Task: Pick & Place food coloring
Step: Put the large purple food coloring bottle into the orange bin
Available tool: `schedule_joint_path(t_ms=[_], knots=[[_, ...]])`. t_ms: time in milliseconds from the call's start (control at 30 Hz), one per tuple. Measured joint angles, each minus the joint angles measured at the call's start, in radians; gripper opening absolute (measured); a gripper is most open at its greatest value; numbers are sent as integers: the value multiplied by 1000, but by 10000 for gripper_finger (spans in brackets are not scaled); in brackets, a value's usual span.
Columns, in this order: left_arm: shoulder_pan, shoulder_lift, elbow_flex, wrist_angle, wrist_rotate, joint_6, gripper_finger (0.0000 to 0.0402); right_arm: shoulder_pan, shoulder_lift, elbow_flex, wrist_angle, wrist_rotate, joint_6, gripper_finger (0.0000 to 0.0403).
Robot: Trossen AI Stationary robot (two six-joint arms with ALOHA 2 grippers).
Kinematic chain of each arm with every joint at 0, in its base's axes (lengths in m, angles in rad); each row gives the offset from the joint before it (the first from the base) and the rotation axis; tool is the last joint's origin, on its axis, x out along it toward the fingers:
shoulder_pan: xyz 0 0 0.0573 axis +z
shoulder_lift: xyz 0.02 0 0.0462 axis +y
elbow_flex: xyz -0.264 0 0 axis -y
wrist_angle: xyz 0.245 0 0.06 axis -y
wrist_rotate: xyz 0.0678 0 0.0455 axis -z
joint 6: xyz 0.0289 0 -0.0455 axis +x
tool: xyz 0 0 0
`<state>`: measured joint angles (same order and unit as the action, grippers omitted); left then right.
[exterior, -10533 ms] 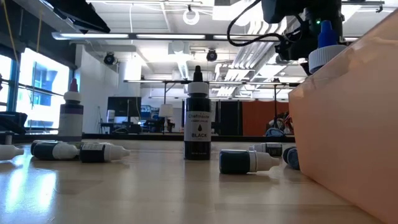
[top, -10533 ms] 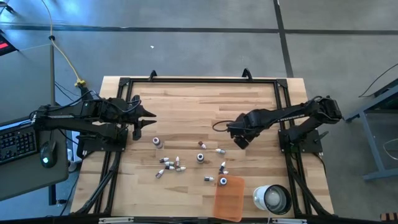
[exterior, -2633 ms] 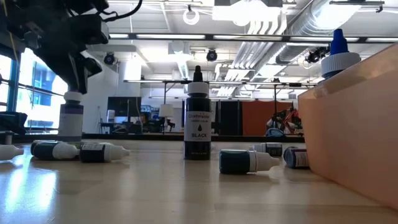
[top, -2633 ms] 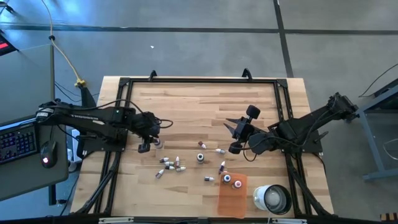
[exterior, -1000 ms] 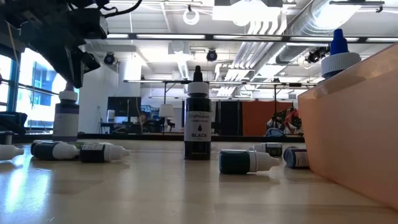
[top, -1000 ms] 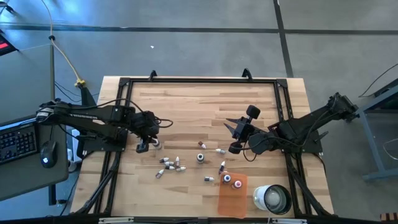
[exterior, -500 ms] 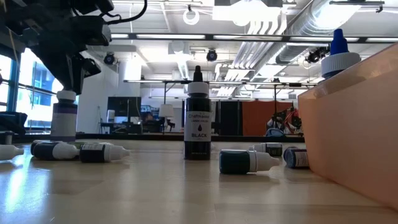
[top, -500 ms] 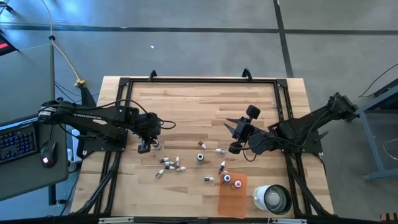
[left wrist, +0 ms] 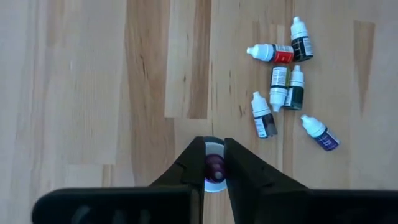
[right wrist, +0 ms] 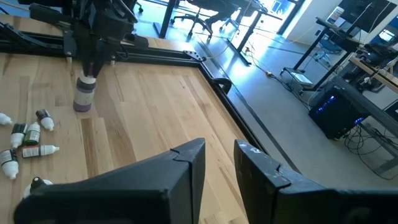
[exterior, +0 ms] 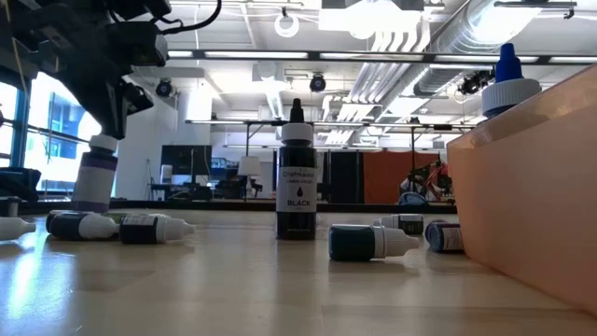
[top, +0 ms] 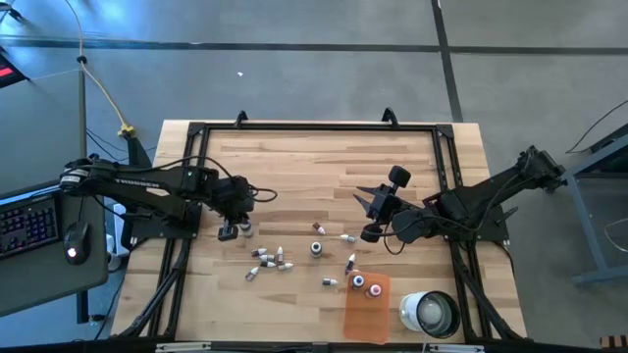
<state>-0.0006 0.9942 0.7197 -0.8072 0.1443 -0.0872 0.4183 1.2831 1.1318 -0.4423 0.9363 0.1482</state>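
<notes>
Bottles of food coloring (top: 280,259) lie scattered across the middle of the tabletop (top: 294,167), most on their sides, with a loose cluster toward the left-centre and a few more toward the orange tray (top: 361,312) near the front edge. At least two are already standing in the tray, caps up.

Left end effector (left wrist: 214,163) is clenched on a purple-capped bottle (exterior: 93,175) left of the cluster. The fingers pinch the cap and neck from above at an angle. Low view shows the bottle slightly tilted, base at or just off the wood, can't tell which. Its long axis is near vertical, tip up into the jaws.

Right end effector (right wrist: 219,155) hangs above the tabletop's right-centre, jaws parted, nothing in them. That arm is idle.

Handling, my read: the bottles are tiny, light, squeezable plastic. They're not fragile, but they're round, so a lying one rolls if nudged. The cap is narrow and tapered, so a grip there could slip or let the bottle swing. The shoulder just below the cap looks like the safer hold. For the lying ones, grip across the body, perpendicular to the long axis.

The black bottle (exterior: 298,177) stands upright mid-tabletop. The lying ones point in mixed directions, caps mostly toward the right or back.
</notes>
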Motion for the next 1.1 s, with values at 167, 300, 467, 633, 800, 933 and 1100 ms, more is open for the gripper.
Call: schedule_joint_path(t_ms=[167,300,467,633,800,933,1100], knots=[[0,0,0,-1,2,0,43,0,0,0,0,0,0,78],[0,-1,0,0,2,0,26,0,0,0,0,0,0,78],[0,-4,0,0,1,0,22,0,0,0,0,0,0,78],[0,-2,45,-2,-3,8,21,0,0,0,0,11,0,78],[0,-3,89,20,-30,30,21,0,0,0,0,24,0,78],[-2,22,92,149,27,30,21,0,0,0,1,32,5,78],[-66,122,92,352,62,70,19,-6,0,0,1,43,36,78]])
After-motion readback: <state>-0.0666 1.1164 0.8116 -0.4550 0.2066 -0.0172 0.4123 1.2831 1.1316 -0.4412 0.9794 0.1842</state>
